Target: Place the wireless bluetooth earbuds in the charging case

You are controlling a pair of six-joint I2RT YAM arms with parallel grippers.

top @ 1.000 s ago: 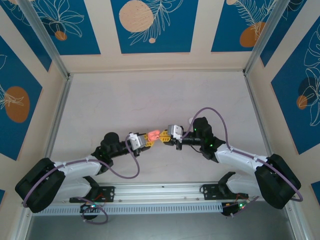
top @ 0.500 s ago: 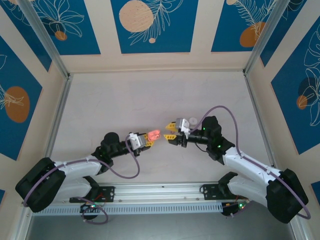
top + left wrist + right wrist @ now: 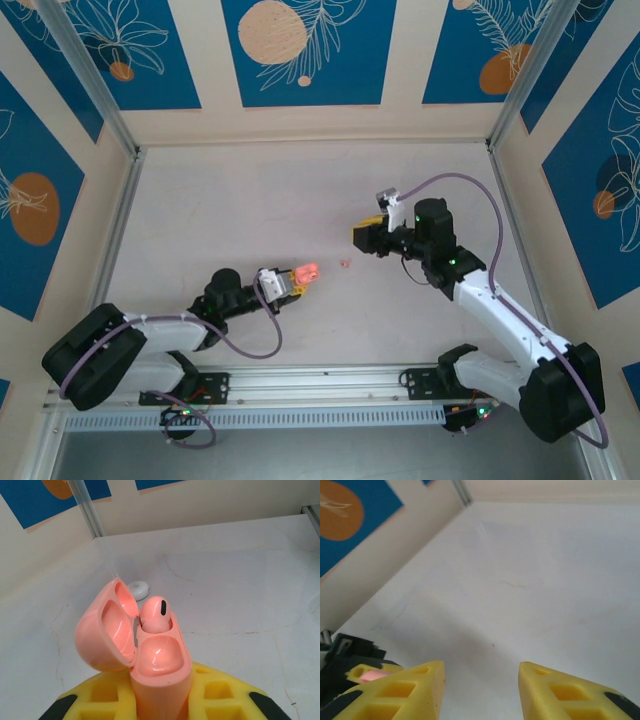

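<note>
My left gripper [image 3: 297,279] is shut on the pink charging case [image 3: 306,271], left of the table's middle. In the left wrist view the charging case [image 3: 161,665] stands upright between the yellow fingers [image 3: 227,700], lid swung open to the left. One pink earbud [image 3: 156,615] sits in its far socket; the near socket is bare. A small whitish round disc lies on the table beyond the case. My right gripper [image 3: 360,236] hovers open, up and right of it, with nothing between its fingers [image 3: 422,687].
The pale table [image 3: 250,200] is walled on three sides by blue and cream panels [image 3: 300,50]. An aluminium rail [image 3: 320,385] carries both arm bases at the near edge. In the right wrist view, the left gripper's tip with the pink case [image 3: 370,676] shows at the lower left.
My right gripper opened and drew back up and to the right, away from the case. A small earbud now lies on the table between the grippers. The left gripper kept hold of the case.
</note>
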